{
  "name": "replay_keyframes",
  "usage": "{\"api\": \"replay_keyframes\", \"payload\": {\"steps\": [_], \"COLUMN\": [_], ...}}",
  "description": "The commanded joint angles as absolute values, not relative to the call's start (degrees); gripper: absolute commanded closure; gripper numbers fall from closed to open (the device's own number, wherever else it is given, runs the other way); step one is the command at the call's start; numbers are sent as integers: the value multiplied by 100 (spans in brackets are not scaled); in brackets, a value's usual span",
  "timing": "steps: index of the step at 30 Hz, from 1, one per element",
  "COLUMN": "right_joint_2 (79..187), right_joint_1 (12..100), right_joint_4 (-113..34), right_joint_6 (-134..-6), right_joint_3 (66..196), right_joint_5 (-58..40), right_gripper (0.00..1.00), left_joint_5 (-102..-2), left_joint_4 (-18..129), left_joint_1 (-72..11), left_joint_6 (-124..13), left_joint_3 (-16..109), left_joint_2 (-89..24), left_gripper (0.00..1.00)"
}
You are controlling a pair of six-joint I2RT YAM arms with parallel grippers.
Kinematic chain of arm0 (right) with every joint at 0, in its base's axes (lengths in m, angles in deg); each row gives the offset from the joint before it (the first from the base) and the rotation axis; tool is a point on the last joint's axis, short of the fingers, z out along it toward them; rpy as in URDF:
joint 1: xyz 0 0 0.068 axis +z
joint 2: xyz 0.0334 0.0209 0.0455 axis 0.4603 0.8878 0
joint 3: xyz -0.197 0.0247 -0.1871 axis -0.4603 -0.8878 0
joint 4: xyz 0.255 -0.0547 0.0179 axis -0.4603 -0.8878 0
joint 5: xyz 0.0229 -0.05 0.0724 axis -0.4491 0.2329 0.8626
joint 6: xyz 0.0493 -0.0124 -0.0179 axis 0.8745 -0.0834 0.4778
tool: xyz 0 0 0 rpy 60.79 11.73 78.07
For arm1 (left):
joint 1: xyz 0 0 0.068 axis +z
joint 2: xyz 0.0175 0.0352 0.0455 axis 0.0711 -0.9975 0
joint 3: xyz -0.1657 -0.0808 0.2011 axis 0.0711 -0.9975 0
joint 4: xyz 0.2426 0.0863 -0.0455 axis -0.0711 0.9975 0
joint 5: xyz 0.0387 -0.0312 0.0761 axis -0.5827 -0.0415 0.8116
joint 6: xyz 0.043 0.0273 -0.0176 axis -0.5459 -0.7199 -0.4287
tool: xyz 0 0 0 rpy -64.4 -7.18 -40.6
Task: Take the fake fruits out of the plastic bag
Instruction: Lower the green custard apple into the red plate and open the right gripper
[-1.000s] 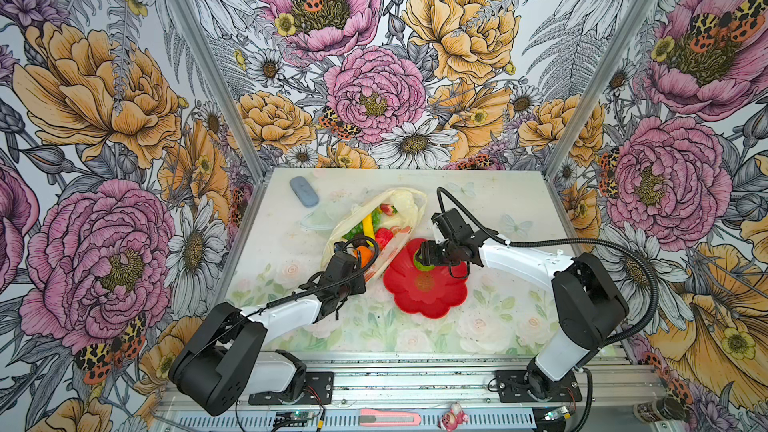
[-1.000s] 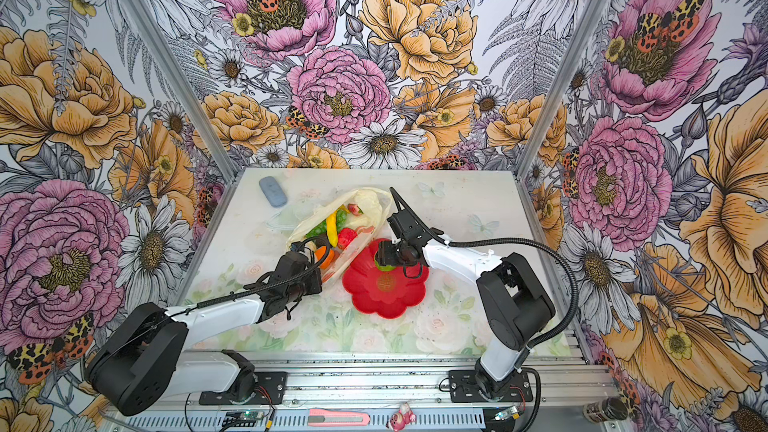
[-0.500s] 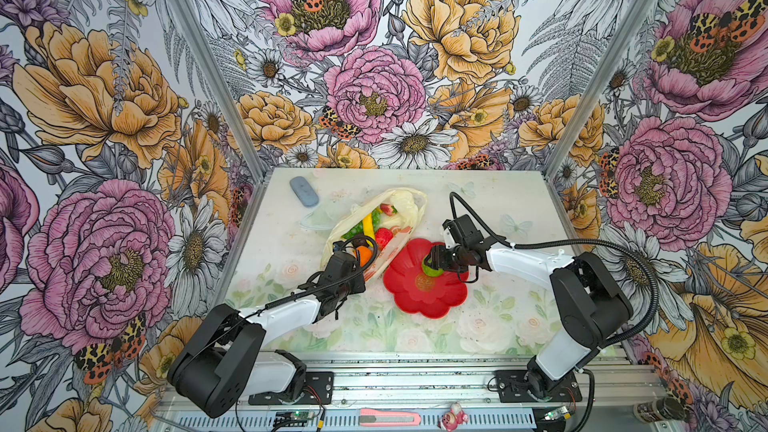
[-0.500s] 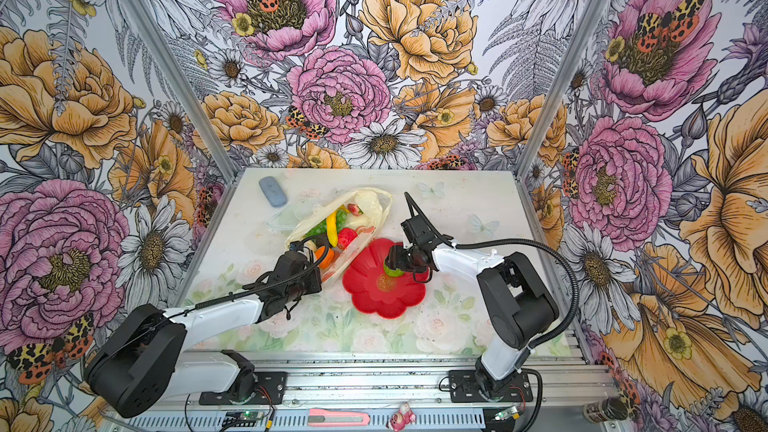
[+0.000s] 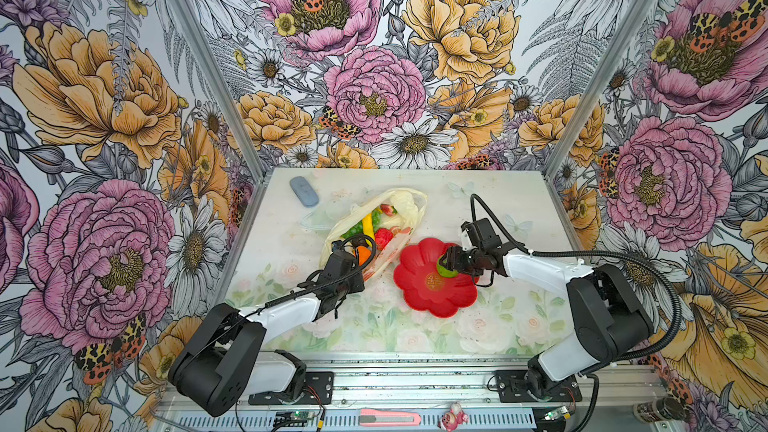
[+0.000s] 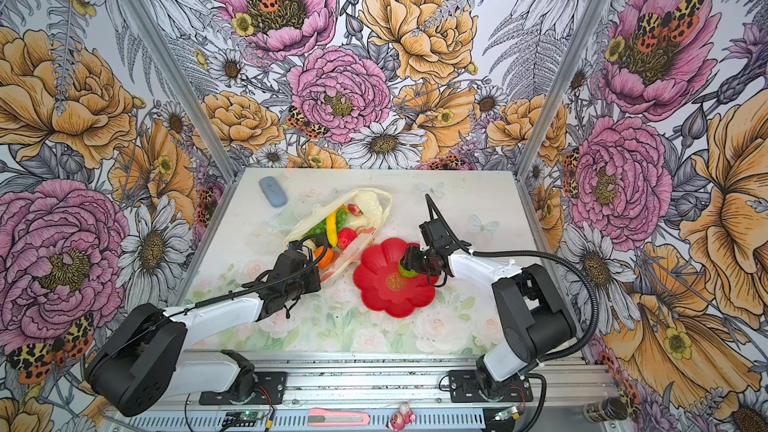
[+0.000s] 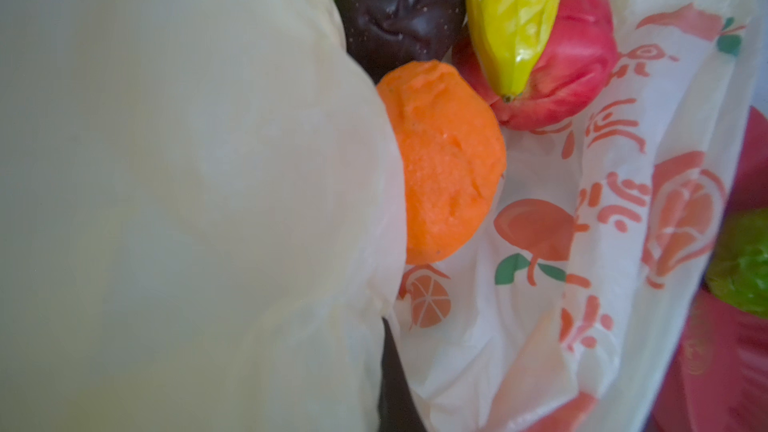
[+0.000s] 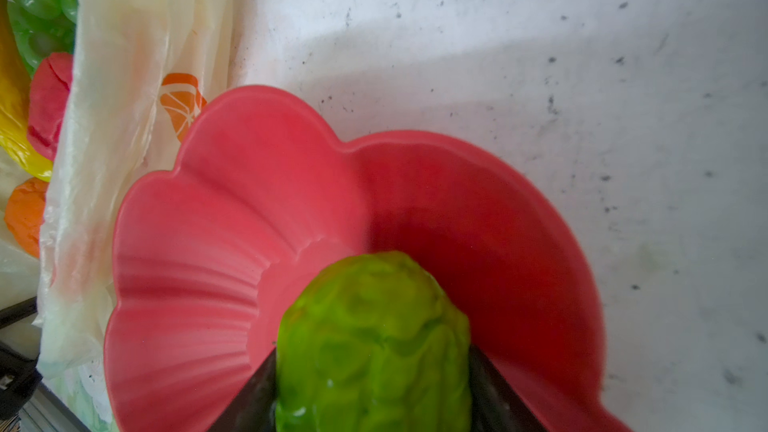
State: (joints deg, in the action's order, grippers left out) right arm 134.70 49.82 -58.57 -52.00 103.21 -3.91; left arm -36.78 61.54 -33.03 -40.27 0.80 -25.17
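Right gripper (image 5: pixel 448 262) clasps green fruit (image 8: pixel 374 338) above red plate (image 5: pixel 419 295), left gripper (image 5: pixel 356 262) closed beside bag (image 5: pixel 409 206)

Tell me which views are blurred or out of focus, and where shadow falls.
Left wrist view: the near fold of the plastic bag is a featureless blur, while the orange is sharper. Right wrist view: the green fruit close to the lens is soft, and a shadow band crosses the table beside the red plate. Both top views: sharp, evenly lit.

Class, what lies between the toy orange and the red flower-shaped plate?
The plastic bag's printed wall lies between them; the left wrist view shows it.
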Motion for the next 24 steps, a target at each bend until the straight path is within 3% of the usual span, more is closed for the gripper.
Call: {"api": "replay_keyframes", "payload": {"steps": [1,11,24], "right_joint_2": [13381,13209,12827], "right_joint_1": [4964,4964,4958], "right_joint_4": [-6118,-6125,-6183], "right_joint_6": [-5168,-5124,-5079], "right_joint_3": [10246,10245,10271], "right_joint_5": [-590,-625,-694], "right_gripper": [55,38,17], "left_joint_5": [-3721,-3681,-3707], "left_joint_4": [6161,6201,6209], "left_joint_1": [-3264,-3256,-3264], "left_joint_6": [-3931,-3927,-3858], "left_joint_3": [192,146,126], "left_joint_2": [-2555,-2492,-2379], "left_gripper": [97,94,80]}}
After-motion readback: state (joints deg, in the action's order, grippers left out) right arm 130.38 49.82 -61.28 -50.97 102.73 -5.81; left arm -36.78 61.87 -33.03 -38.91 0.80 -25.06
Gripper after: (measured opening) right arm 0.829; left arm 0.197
